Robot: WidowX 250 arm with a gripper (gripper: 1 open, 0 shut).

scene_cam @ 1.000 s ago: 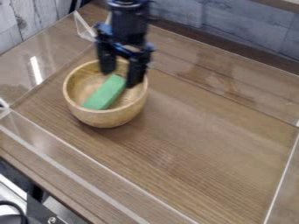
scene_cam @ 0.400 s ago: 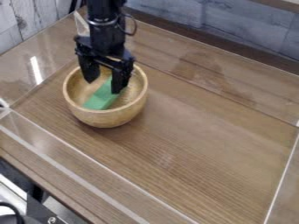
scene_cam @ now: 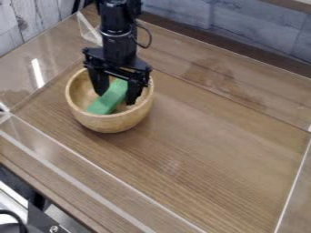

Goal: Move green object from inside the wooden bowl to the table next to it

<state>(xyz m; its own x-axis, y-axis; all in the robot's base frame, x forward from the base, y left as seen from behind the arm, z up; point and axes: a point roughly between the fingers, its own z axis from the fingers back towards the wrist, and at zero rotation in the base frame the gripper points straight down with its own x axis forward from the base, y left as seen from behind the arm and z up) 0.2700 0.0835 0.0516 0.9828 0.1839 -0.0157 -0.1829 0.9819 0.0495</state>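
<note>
the two dark jaws of your black metal gripper [scene_cam: 115, 78] are standing apart, one on either side of the flat, bar-shaped bright-green block [scene_cam: 107, 96], and nothing in the picture is showing a firm clamp. you are probably keeping them wide so they can pass down along the block's long sides before closing; whether either fingertip is touching it, you cannot tell from here.

the block is lying inside the round, light-tan wooden bowl [scene_cam: 111, 125], leaning lengthwise from the near-left part of the wall toward the far right, seemingly because the curved inside is leaving it no flat floor to settle on. the gripper is covering its far end.

the bowl is resting toward the left edge of the brown wood-grain tabletop [scene_cam: 213, 123], leaving bare wood between its right side and the right edge, where you could be setting the block down.

the block is looking matte and plain, with straight sides; the bowl is showing thick walls and a smooth, rounded rim, while the tabletop is carrying long streaky grain under a soft sheen. that raised rim is likely calling for a straight lift before you move sideways, or the block could be catching on it.
</note>
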